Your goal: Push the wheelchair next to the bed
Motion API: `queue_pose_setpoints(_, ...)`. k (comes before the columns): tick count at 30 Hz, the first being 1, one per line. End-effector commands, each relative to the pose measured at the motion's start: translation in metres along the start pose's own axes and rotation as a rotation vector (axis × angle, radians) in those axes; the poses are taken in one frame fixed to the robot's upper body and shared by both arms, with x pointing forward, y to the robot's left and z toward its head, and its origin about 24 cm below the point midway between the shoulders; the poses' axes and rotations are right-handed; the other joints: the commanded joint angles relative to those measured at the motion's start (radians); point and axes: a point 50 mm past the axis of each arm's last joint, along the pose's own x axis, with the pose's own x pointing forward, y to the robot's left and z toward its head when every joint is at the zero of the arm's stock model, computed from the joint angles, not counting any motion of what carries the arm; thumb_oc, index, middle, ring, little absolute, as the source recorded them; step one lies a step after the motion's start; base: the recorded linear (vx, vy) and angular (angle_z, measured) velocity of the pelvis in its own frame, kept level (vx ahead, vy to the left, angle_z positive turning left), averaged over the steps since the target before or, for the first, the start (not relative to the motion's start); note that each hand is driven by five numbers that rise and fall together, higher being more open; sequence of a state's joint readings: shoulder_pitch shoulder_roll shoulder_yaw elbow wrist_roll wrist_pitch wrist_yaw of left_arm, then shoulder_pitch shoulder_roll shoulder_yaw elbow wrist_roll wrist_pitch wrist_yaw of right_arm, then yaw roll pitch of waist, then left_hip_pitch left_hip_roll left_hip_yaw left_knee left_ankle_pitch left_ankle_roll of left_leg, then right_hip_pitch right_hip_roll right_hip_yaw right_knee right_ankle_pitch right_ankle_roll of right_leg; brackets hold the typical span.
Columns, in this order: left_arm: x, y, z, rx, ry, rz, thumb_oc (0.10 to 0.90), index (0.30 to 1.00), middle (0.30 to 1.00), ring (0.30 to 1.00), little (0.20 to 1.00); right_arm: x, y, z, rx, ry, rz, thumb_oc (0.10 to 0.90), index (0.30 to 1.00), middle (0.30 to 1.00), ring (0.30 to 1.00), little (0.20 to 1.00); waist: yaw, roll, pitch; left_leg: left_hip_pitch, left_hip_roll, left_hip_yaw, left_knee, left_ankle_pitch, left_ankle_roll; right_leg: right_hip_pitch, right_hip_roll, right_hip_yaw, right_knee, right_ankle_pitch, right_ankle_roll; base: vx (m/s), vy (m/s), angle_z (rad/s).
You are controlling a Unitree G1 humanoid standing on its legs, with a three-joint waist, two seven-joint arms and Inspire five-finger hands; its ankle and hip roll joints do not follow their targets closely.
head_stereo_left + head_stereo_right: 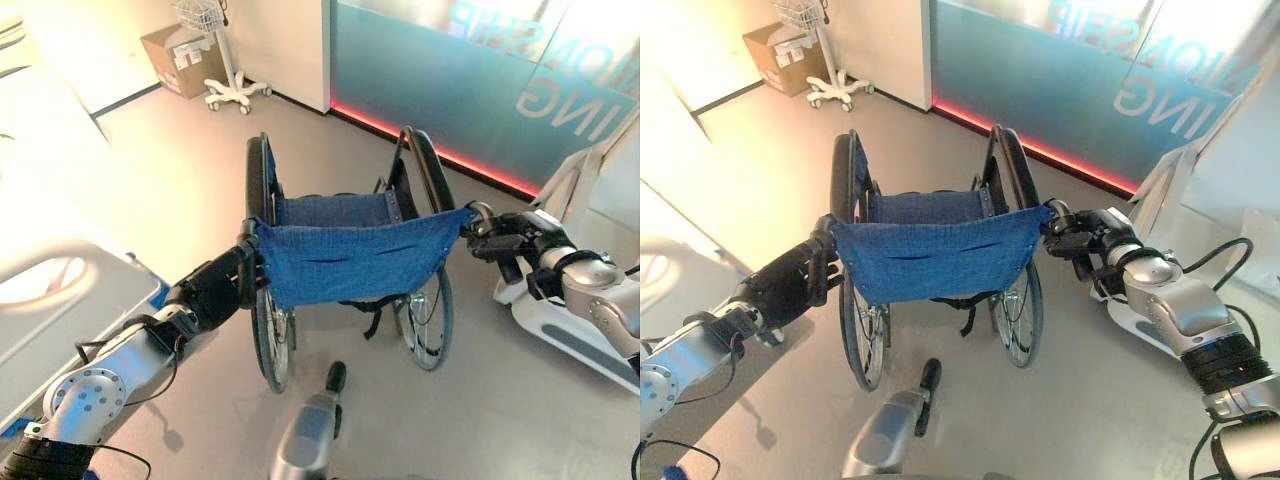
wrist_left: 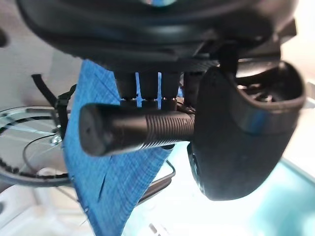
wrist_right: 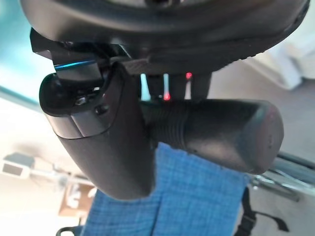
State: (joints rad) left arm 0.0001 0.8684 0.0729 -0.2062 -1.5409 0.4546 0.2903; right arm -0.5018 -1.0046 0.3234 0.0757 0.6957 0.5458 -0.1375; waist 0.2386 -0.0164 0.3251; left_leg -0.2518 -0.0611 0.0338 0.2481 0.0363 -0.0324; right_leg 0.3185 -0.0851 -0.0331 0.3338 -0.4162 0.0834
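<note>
The wheelchair [image 1: 345,265] is held from behind, left hand [image 1: 215,288] and right hand [image 1: 1080,238] each curled round a push handle [image 2: 133,130]; the bed [image 1: 60,300] lies to the left, nearer the left arm.

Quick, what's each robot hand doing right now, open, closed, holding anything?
Left robot hand: closed around the wheelchair's left push handle.
Right robot hand: closed around the right push handle.

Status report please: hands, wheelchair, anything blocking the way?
Left hand and right hand both clamped on black push handles. Blue fabric wheelchair upright on grey floor. White bed at left; path between looks open.
</note>
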Motion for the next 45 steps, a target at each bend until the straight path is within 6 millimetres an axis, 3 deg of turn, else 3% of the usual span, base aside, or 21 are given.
queue_pose_setpoints(1,-0.018,-0.082,0.077,-0.044,-0.335,-0.488,0.400,0.300,0.300,0.300,0.300,-0.020,0.035,0.105,0.037,-0.580,0.241,0.400,0.300,0.300,0.300,0.300,0.003,-0.085,-0.216,0.031,-0.069,0.018,-0.100,0.066,0.069,-0.058,0.138,-0.120,0.122,0.338,0.027,0.57,0.156,0.12)
queue_pose_setpoints(2,-0.019,-0.080,0.086,-0.025,-0.353,-0.483,0.400,0.300,0.300,0.300,0.300,-0.019,0.034,0.108,0.043,-0.587,0.230,0.400,0.300,0.300,0.300,0.300,0.014,-0.103,-0.225,0.049,-0.099,-0.002,-0.101,0.051,0.091,-0.091,0.147,-0.103,0.263,0.469,0.089,0.39,0.102,0.31)
queue_pose_setpoints(3,-0.021,-0.079,0.091,-0.024,-0.363,-0.485,0.400,0.300,0.300,0.300,0.300,-0.019,0.033,0.110,0.043,-0.591,0.226,0.400,0.300,0.300,0.300,0.300,0.019,-0.100,-0.233,0.056,-0.100,-0.014,-0.103,0.049,0.098,-0.121,0.159,-0.095,0.309,0.524,0.106,0.36,0.087,0.37)
queue_pose_setpoints(6,-0.021,-0.075,0.101,-0.050,-0.375,-0.488,0.400,0.300,0.300,0.300,0.300,-0.017,0.037,0.115,0.033,-0.602,0.220,0.400,0.300,0.300,0.300,0.300,0.009,-0.087,-0.236,0.083,-0.111,-0.054,-0.092,0.032,0.105,-0.213,0.125,-0.102,0.319,0.504,0.093,0.35,0.064,0.06)
queue_pose_setpoints(9,-0.024,-0.076,0.103,-0.039,-0.381,-0.523,0.400,0.300,0.300,0.300,0.300,-0.022,0.032,0.120,-0.010,-0.620,0.173,0.400,0.300,0.300,0.300,0.300,0.004,-0.070,-0.218,0.074,-0.123,-0.086,-0.021,0.008,0.089,-0.241,0.077,-0.133,0.097,0.369,0.021,0.30,-0.051,-0.21)
queue_pose_setpoints(11,-0.026,-0.078,0.105,-0.033,-0.404,-0.539,0.400,0.300,0.300,0.300,0.300,-0.024,0.027,0.123,-0.018,-0.634,0.156,0.400,0.300,0.300,0.300,0.300,0.000,-0.061,-0.200,0.071,-0.121,-0.104,0.038,-0.004,0.077,-0.262,0.042,-0.143,-0.021,0.346,-0.004,0.24,-0.143,0.16)
queue_pose_setpoints(13,-0.027,-0.085,0.104,-0.017,-0.429,-0.571,0.400,0.300,0.300,0.300,0.300,-0.024,0.021,0.130,-0.028,-0.650,0.121,0.400,0.300,0.300,0.300,0.300,-0.021,-0.048,-0.158,0.103,-0.117,-0.142,0.114,-0.061,0.065,-0.316,-0.004,-0.116,-0.150,0.397,0.006,0.32,-0.228,0.37)
queue_pose_setpoints(17,-0.027,-0.092,0.101,0.010,-0.441,-0.582,0.400,0.300,0.300,0.300,0.300,-0.027,0.021,0.140,-0.019,-0.655,0.108,0.400,0.300,0.300,0.300,0.300,-0.048,-0.069,-0.117,0.176,-0.116,-0.185,0.183,-0.229,0.077,-0.424,-0.120,-0.033,-0.332,0.581,0.085,0.42,-0.298,0.69)
queue_pose_setpoints(20,-0.030,-0.090,0.100,0.017,-0.445,-0.569,0.400,0.300,0.300,0.300,0.300,-0.032,0.025,0.144,-0.008,-0.656,0.112,0.400,0.300,0.300,0.300,0.300,-0.056,-0.083,-0.102,0.229,-0.078,-0.227,0.217,-0.272,0.067,-0.468,-0.138,-0.010,-0.319,0.619,0.101,0.50,-0.413,0.80)
queue_pose_setpoints(22,-0.031,-0.086,0.100,0.008,-0.450,-0.566,0.400,0.300,0.300,0.300,0.300,-0.034,0.027,0.147,-0.009,-0.659,0.121,0.400,0.300,0.300,0.300,0.300,-0.055,-0.085,-0.119,0.243,-0.045,-0.240,0.230,-0.244,0.059,-0.451,-0.117,-0.024,-0.298,0.575,0.109,0.39,-0.306,0.92)
queue_pose_setpoints(25,-0.036,-0.080,0.098,-0.023,-0.450,-0.558,0.400,0.300,0.300,0.300,0.300,-0.034,0.027,0.150,-0.017,-0.648,0.150,0.400,0.300,0.300,0.300,0.300,-0.063,-0.085,-0.156,0.276,0.031,-0.235,0.302,-0.157,0.020,-0.438,-0.060,-0.039,-0.220,0.533,0.074,0.45,-0.304,0.85)
queue_pose_setpoints(27,-0.041,-0.076,0.093,-0.037,-0.455,-0.550,0.400,0.300,0.300,0.300,0.300,-0.034,0.029,0.147,-0.046,-0.644,0.165,0.400,0.300,0.300,0.300,0.300,-0.061,-0.085,-0.164,0.232,0.055,-0.202,0.500,-0.009,-0.007,-0.397,-0.032,-0.081,-0.223,0.511,0.019,0.35,-0.294,0.21)
queue_pose_setpoints(29,-0.043,-0.074,0.088,-0.047,-0.454,-0.549,0.400,0.300,0.300,0.300,0.300,-0.034,0.031,0.146,-0.054,-0.648,0.167,0.400,0.300,0.300,0.300,0.300,-0.056,-0.087,-0.157,0.162,0.034,-0.182,0.655,0.043,-0.014,-0.365,-0.012,-0.094,-0.230,0.493,-0.017,0.26,-0.242,0.20)
queue_pose_setpoints(31,-0.042,-0.073,0.083,-0.058,-0.459,-0.548,0.400,0.300,0.300,0.300,0.300,-0.037,0.034,0.148,-0.069,-0.659,0.172,0.400,0.300,0.300,0.300,0.300,-0.052,-0.081,-0.140,0.075,-0.006,-0.158,0.743,0.035,-0.007,-0.327,0.015,-0.108,-0.232,0.476,-0.047,0.27,-0.189,0.17)
queue_pose_setpoints(34,-0.040,-0.075,0.083,-0.074,-0.467,-0.537,0.400,0.300,0.300,0.300,0.300,-0.040,0.039,0.152,-0.089,-0.673,0.190,0.400,0.300,0.300,0.300,0.300,-0.041,-0.075,-0.128,0.045,-0.031,-0.145,0.649,0.007,0.006,-0.295,0.041,-0.110,-0.235,0.459,-0.053,0.30,-0.128,0.56)
queue_pose_setpoints(36,-0.038,-0.076,0.086,-0.081,-0.465,-0.519,0.400,0.300,0.300,0.300,0.300,-0.041,0.044,0.159,-0.098,-0.687,0.200,0.400,0.300,0.300,0.300,0.300,-0.030,-0.068,-0.131,0.046,-0.036,-0.128,0.444,0.007,0.011,-0.272,0.074,-0.116,-0.229,0.432,-0.055,0.38,-0.100,0.37)
queue_pose_setpoints(37,-0.034,-0.075,0.085,-0.081,-0.460,-0.505,0.400,0.300,0.300,0.300,0.300,-0.040,0.049,0.166,-0.092,-0.695,0.208,0.400,0.300,0.300,0.300,0.300,-0.013,-0.065,-0.129,0.069,-0.027,-0.100,0.216,0.037,0.005,-0.230,0.100,-0.133,-0.242,0.402,-0.060,0.39,-0.090,0.22)
queue_pose_setpoints(39,-0.031,-0.073,0.082,-0.081,-0.460,-0.502,0.400,0.300,0.300,0.300,0.300,-0.038,0.053,0.168,-0.091,-0.700,0.210,0.400,0.300,0.300,0.300,0.300,0.004,-0.059,-0.123,0.060,-0.033,-0.071,0.066,0.093,-0.012,-0.188,0.122,-0.152,-0.259,0.383,-0.067,0.37,-0.086,0.20)
queue_pose_setpoints(43,-0.027,-0.070,0.075,-0.070,-0.469,-0.513,0.400,0.300,0.300,0.300,0.300,-0.034,0.055,0.162,-0.081,-0.701,0.205,0.400,0.300,0.300,0.300,0.300,0.034,-0.039,-0.119,-0.004,-0.028,0.045,-0.153,0.216,-0.036,-0.118,0.180,-0.193,-0.259,0.334,-0.089,0.43,-0.101,0.15)
queue_pose_setpoints(44,-0.026,-0.071,0.074,-0.063,-0.467,-0.528,0.400,0.300,0.300,0.300,0.300,-0.030,0.054,0.157,-0.073,-0.693,0.196,0.400,0.300,0.300,0.300,0.300,0.041,-0.036,-0.120,-0.019,-0.026,0.116,-0.195,0.230,-0.034,-0.090,0.201,-0.219,-0.252,0.310,-0.097,0.46,-0.111,0.11)
queue_pose_setpoints(45,-0.026,-0.072,0.073,-0.060,-0.466,-0.532,0.400,0.300,0.300,0.300,0.300,-0.029,0.053,0.155,-0.071,-0.691,0.194,0.400,0.300,0.300,0.300,0.300,0.043,-0.037,-0.121,-0.020,-0.026,0.126,-0.199,0.228,-0.032,-0.085,0.204,-0.225,-0.250,0.302,-0.099,0.64,-0.106,0.11)
